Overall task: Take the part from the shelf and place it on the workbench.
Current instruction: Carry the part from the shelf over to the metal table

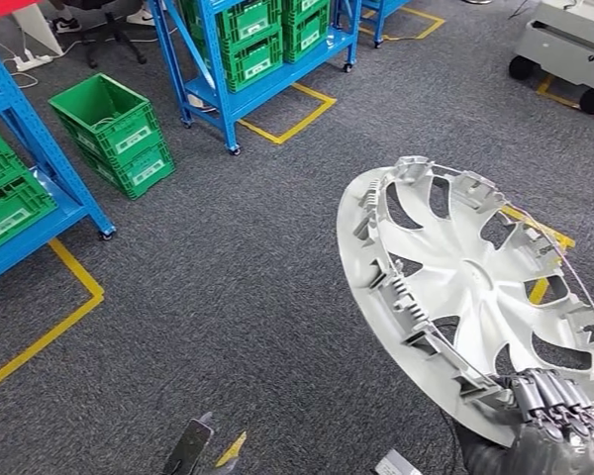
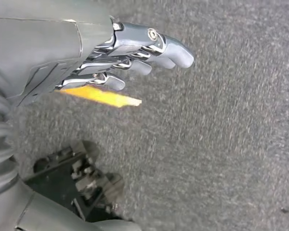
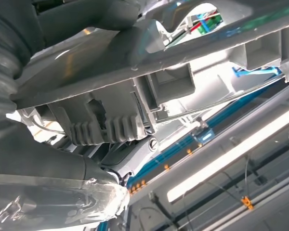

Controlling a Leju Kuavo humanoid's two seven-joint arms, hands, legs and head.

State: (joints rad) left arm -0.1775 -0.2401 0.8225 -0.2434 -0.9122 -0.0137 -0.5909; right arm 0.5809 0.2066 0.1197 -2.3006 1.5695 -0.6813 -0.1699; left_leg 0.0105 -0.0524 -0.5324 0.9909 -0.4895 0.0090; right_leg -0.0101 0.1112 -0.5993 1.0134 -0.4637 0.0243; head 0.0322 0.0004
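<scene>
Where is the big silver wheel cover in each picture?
Head view: the wheel cover is at the right, tilted, its lower rim held by the right hand.
Left wrist view: not in it.
Right wrist view: its ribbed rim runs close across the picture.
Shared landmark: the blue shelf, glimpsed through a gap.

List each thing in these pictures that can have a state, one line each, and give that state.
wheel cover: held off the floor, tilted, ribbed back side facing the camera.
right hand: grips the wheel cover's lower rim.
left hand: holds nothing, fingers stretched out above the carpet.
green crates: on the floor, stacked, the top one tilted, open and empty.
blue shelf: loaded with green crates.
</scene>
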